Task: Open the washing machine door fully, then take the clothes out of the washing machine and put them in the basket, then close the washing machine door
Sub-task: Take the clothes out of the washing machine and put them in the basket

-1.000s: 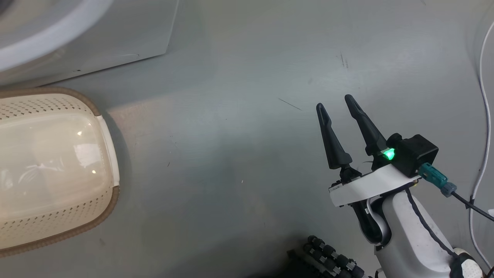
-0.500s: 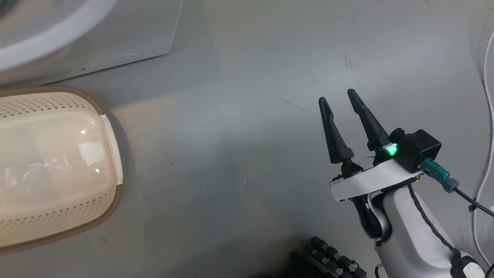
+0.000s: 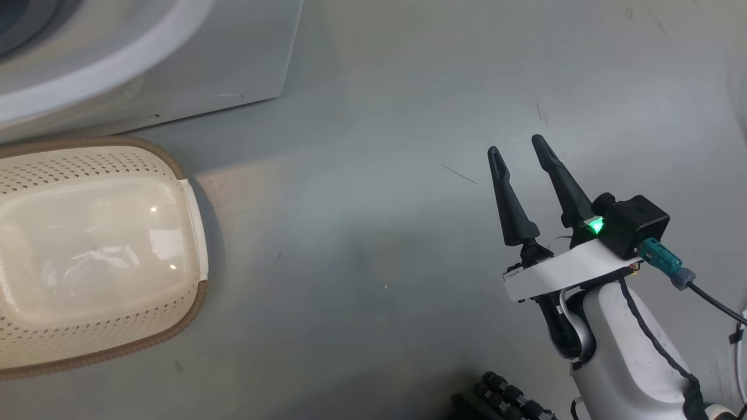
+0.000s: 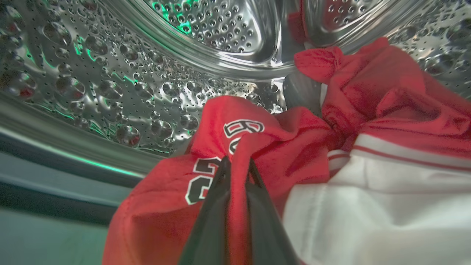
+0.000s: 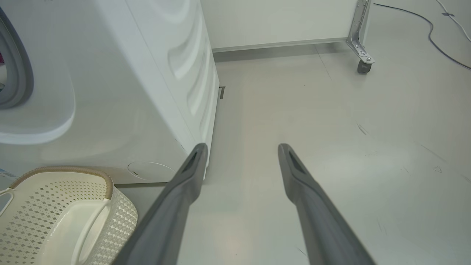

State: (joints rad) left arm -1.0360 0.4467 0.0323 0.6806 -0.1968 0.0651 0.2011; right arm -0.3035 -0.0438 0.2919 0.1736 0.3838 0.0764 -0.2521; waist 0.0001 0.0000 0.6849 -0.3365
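left pincer (image 4: 238, 162) pinches a thin red fold of the clothes (image 4: 165, 206), which lie inside the steel drum (image 4: 110, 92) of the washing machine (image 5: 110, 92). right pincer (image 3: 515, 144) hangs spread over bare floor (image 3: 362, 233), well apart from the basket (image 3: 117, 351). such a narrow bite may slip as the clothes drag over the drum's edge, dropping them short of the basket.

On the crumpled red clothes (image 4: 294, 158), a white-outlined dark "2" (image 4: 200, 180) sits at the fold and, above it, what looks like an "8" (image 4: 243, 129); other characters are creased beyond reading.
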